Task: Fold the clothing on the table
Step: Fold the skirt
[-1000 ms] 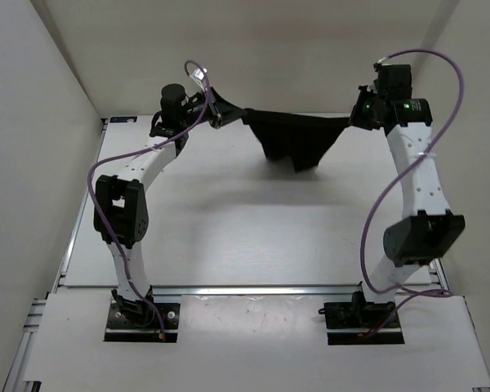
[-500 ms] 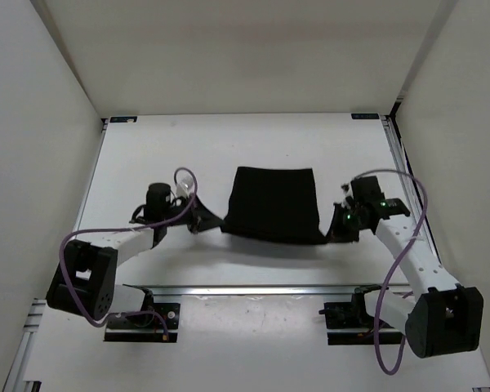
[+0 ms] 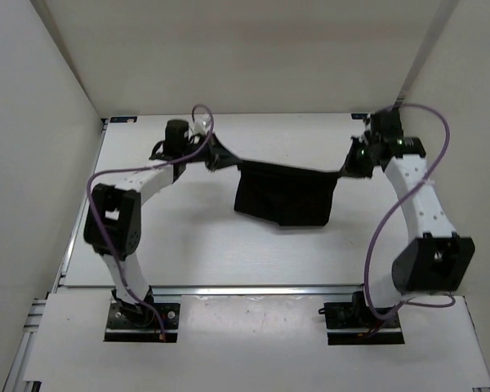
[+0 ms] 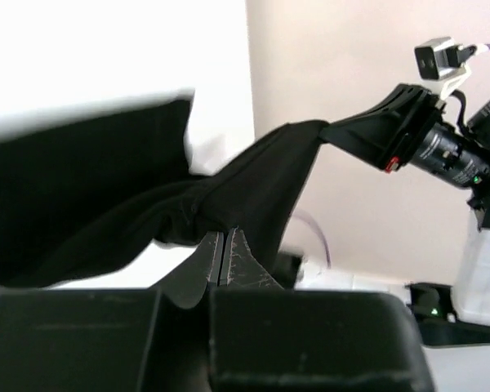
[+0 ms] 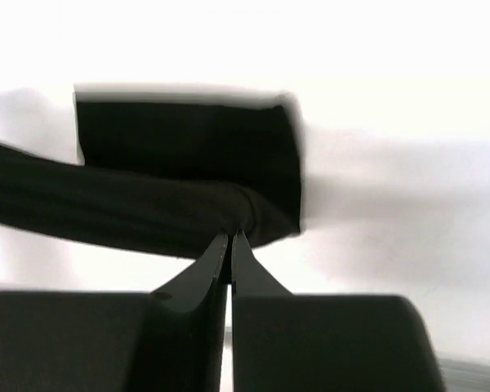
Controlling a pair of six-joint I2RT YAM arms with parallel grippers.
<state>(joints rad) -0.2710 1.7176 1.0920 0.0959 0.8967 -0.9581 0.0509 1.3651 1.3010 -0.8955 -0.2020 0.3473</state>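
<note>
Clothing (image 3: 284, 196) — stretched over table (image 3: 188, 237), corners clamped by left gripper (image 3: 227, 162) and right gripper (image 3: 345, 169); hazard: one corner may be pulled free under tension, fold skewed.

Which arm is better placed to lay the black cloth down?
Neither alone, I think: left arm and right arm each have jaws shut on one end of the clothing, stretched between them.

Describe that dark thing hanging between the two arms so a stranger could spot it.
Look over the far half of the white table. There the left hand and right hand each pinch an end of the garment. It is the only soft thing: plain black fabric, sagging between them.
</note>
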